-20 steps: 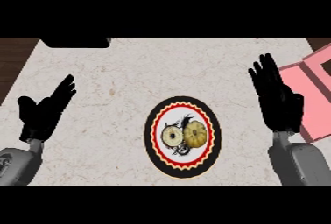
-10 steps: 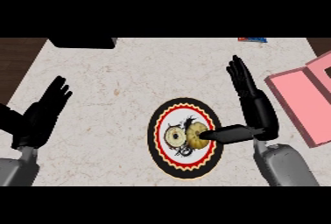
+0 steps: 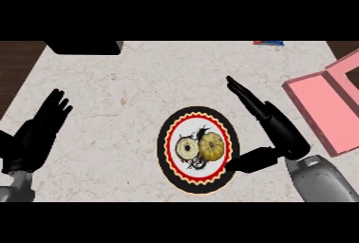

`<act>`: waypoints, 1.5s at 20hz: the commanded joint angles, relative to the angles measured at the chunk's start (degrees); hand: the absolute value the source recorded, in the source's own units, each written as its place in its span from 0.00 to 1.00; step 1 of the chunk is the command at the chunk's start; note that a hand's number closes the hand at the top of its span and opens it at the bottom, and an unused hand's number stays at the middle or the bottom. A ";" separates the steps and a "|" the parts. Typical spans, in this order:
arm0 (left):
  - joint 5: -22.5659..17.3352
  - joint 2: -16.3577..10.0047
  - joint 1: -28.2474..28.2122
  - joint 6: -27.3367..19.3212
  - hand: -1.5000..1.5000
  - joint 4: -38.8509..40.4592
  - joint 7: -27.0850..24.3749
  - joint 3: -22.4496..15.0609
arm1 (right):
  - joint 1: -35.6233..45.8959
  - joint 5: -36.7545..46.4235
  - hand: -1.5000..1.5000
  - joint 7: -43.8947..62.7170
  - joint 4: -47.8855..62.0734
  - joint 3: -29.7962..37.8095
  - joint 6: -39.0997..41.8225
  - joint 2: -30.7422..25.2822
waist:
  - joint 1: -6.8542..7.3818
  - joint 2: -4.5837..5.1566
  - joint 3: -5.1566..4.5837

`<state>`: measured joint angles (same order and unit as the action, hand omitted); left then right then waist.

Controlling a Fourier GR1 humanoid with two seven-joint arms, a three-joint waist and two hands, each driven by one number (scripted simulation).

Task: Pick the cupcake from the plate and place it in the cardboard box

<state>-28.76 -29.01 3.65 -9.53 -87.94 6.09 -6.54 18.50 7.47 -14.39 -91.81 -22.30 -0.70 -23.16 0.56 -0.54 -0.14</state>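
1. Head view, edges: the counter [image 3: 126, 90] fills almost the whole view. Its far edge shows at the top, and dark floor [image 3: 17, 61] shows beyond the far left corner and the far right corner.
2. A black object [image 3: 84, 47] stands on the far edge at the left, and a small blue and red thing [image 3: 269, 42] lies on the far edge at the right. I cannot tell what either one is.
3. Open room: the widest bare part of the counter is the far middle, between the black object and the pink box [image 3: 319, 111]. There is also bare counter between the left hand [image 3: 35, 137] and the plate [image 3: 163, 152].
4. The box lies open at the right edge, tilted, partly out of view and well apart from the plate.
5. The plate is near the middle, a little to the near side, with a black rim, a red toothed ring and a white middle.
6. The cupcake [image 3: 212, 146], yellow-brown, lies on the plate right of its middle. A pale round part touches its left side, and I cannot tell if that part belongs to it.
7. The right hand [image 3: 280, 133] is just right of the plate, released, fingers straight and pointing far-left. Its thumb [image 3: 254, 161] reaches over the plate's right rim, apart from the cupcake.
8. The left hand rests near the left edge, fingers straight and holding nothing.
9. The surface is pale speckled stone
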 commanded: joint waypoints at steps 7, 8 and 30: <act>-0.08 -0.14 0.29 -0.24 0.50 -2.19 2.46 0.50 | 11.33 16.45 0.00 32.45 -7.40 -13.23 13.31 -5.09 | -0.51 0.06 -0.03; 0.07 0.27 -3.21 0.85 0.50 -2.42 0.16 0.26 | 12.90 17.92 0.00 37.11 -7.02 -15.94 14.15 -1.89 | 0.46 0.03 -0.08; 4.93 3.55 -1.04 3.97 0.50 -4.51 6.21 6.84 | 7.87 21.77 0.00 50.74 -3.70 -12.36 34.83 11.25 | -0.56 0.47 0.15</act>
<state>-24.95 -25.66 2.00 -6.14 -91.75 10.55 -0.83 31.39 26.47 37.77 -92.76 -33.82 32.96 -10.99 0.19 -0.04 -0.01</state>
